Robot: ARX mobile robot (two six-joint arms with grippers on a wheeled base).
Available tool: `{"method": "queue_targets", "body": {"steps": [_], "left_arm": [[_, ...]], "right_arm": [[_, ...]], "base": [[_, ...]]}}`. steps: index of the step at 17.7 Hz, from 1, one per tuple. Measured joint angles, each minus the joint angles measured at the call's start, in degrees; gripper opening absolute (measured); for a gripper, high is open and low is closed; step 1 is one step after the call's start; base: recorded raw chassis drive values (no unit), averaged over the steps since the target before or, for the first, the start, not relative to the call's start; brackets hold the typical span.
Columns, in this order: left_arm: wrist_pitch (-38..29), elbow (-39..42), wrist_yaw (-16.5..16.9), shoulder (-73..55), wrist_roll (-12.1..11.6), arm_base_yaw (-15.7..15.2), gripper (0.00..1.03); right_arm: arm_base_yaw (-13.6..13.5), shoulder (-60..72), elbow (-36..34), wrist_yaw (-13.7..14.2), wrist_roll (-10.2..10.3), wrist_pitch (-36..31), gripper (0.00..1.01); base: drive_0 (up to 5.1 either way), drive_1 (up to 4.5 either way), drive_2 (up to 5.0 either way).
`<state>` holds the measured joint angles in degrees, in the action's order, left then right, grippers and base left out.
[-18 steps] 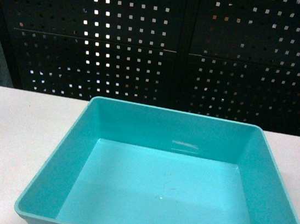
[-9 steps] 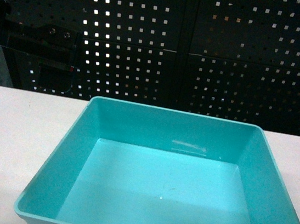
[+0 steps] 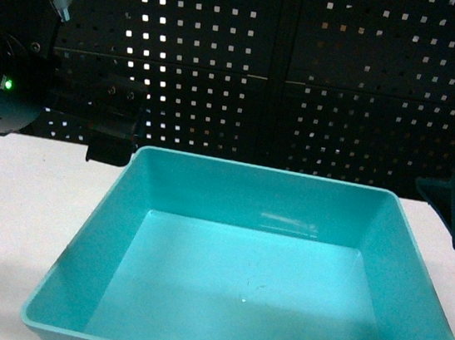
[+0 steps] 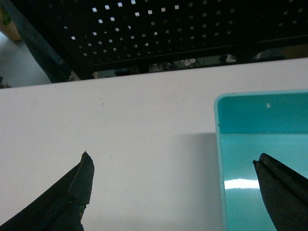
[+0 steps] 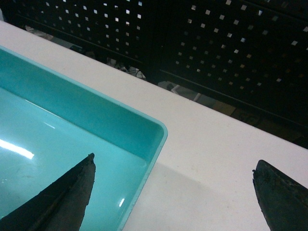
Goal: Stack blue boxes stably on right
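Now flanking the tub (image 3: 267,251) on the table (image 3: 15,192) (just coming into view a second ago): left gripper (image 4: 173,185) and right gripper (image 5: 173,190), fingers wide, each straddling a far corner, not touching.

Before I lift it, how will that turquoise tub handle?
The turquoise tub looks empty and thin-walled, so probably light and a bit flexible when lifted by its sides. Its glossy sloping walls may slip in a claw. The broad, shallow shape makes tipping unlikely.
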<state>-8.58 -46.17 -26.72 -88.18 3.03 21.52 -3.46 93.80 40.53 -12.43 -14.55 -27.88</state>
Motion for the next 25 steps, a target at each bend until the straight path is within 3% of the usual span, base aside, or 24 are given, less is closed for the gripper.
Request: {"method": "queue_targets", "body": {"steps": [6, 12, 19, 20, 23, 25], "left_arm": [[1.03, -1.14, -1.44, -4.87, 0.59, 1.84, 0.98], [1.31, -2.12, -4.90, -9.22, 3.21, 5.16, 0.98], [-0.46, 0.22, -8.37, -9.51, 5.40, 3.37, 0.98], [-0.35, 0.96, -8.44, -9.88, 6.23, 2.86, 0.98], [2.62, 1.46, -5.09, -11.50, 13.33, 3.32, 0.98], [2.51, 2.34, -4.76, -12.20, 16.26, 3.65, 0.98]], "right_arm": [[-1.40, 5.95, -1.70, 0.33, 2.54, -3.78, 0.98], [-0.55, 8.63, -3.80, -0.09, 2.51, -5.31, 0.98], [-1.88, 9.25, -6.29, 0.42, 2.54, -7.41, 0.98], [-2.29, 9.25, -6.88, 0.68, 2.54, -7.87, 0.98], [-2.93, 10.25, -8.85, 1.03, 2.51, -9.51, 0.98], [-2.86, 11.28, -10.05, 1.11, 2.45, -10.36, 0.98]], "base": [[0.0, 0.00, 0.0], [0.0, 0.00, 0.0], [0.0, 0.00, 0.0], [0.0, 0.00, 0.0], [0.0, 0.00, 0.0], [0.0, 0.00, 0.0]]}}
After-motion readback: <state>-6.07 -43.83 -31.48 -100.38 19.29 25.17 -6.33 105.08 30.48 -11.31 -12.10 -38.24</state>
